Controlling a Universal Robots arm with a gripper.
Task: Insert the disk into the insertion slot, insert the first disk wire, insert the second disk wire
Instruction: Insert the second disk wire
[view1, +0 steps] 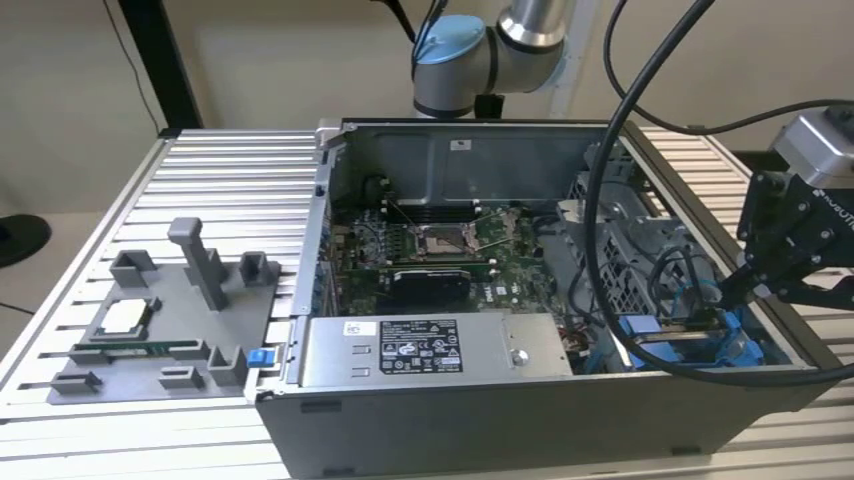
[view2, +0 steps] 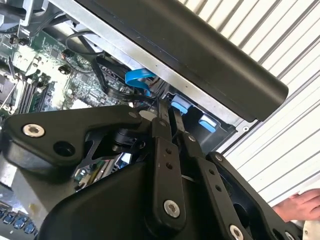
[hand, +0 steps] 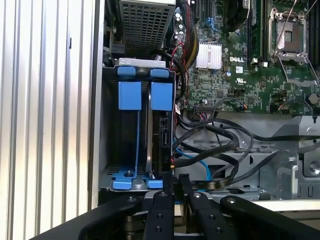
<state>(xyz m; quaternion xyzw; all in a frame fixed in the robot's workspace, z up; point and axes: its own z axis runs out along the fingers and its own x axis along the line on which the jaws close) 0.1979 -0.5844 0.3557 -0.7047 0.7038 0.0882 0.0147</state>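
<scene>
Open computer case lies on a slatted aluminium table, motherboard facing up. Gripper hangs over the corner of the case at the exterior view's right, near the front edge, just above blue plastic fittings.

First wrist view: the insertion slot, a grey sheet-metal bay with blue tabs and rails, sits directly under the gripper. The disk stands on edge inside the bay, its blue carrier tabs level with the bay's own blue fittings, its dark connector edge facing the wiring. It looks seated, though how deep cannot be told.

Gripper fingers are drawn close together, nearly parallel; whether anything is pinched at the tips cannot be told. Tips sit right at the bay's lower blue clips, next to the disk's connector side.

Obstructions: a bundle of black cables loops just beside the disk, with a light blue flat cable running under it. Perforated grey cage stands beyond the bay. Silver labelled power-supply box lies along the front wall of the case.

Second wrist view: a hand shows outside the case, over the table slats. A grey fixture tray with parts sits on the table at the exterior view's left, right beside the case
</scene>
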